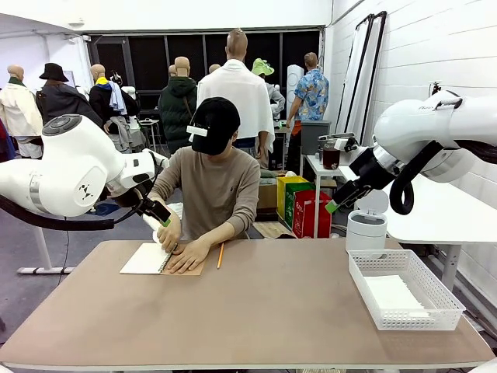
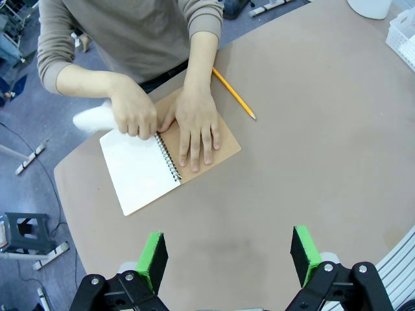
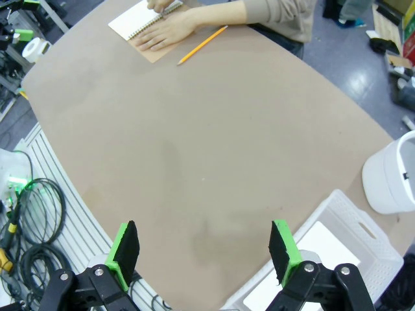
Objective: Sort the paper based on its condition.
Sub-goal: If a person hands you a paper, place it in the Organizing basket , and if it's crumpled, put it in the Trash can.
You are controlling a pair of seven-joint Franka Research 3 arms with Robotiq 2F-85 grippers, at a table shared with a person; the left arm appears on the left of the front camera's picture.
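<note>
Left claw: the left claw [image 1: 165, 221] is hovering just beside the person's hands, its fingers [image 2: 154, 254] spread wide and gripping nothing.
Notebook: a spiral notebook [image 2: 144, 170] is lying open on the tabletop [image 1: 256, 311] at the far left; one hand [image 2: 133, 111] is working at the spiral while a flat hand [image 2: 198, 126] is pressing the brown cover down.
Pencil: a pencil [image 2: 233, 92] is resting just beside the flat hand.
Right claw: the right claw [image 1: 332, 206] is hanging high over the right side, spread open and empty, with the basket below its fingers in the right wrist view.
Bin: a white bin [image 1: 366, 229] is standing on the tabletop's far right edge.
Paper: one flat sheet [image 1: 392, 294] is lying in the white basket [image 1: 411, 318] at the right.
Step in hand: the person seems to be freeing a page, so the left claw is probably waiting to receive it.
Doing it well: keeping the fingers spread and clear of the hands, then pinching the offered sheet near an edge, gently, since thin paper creases easily.
</note>
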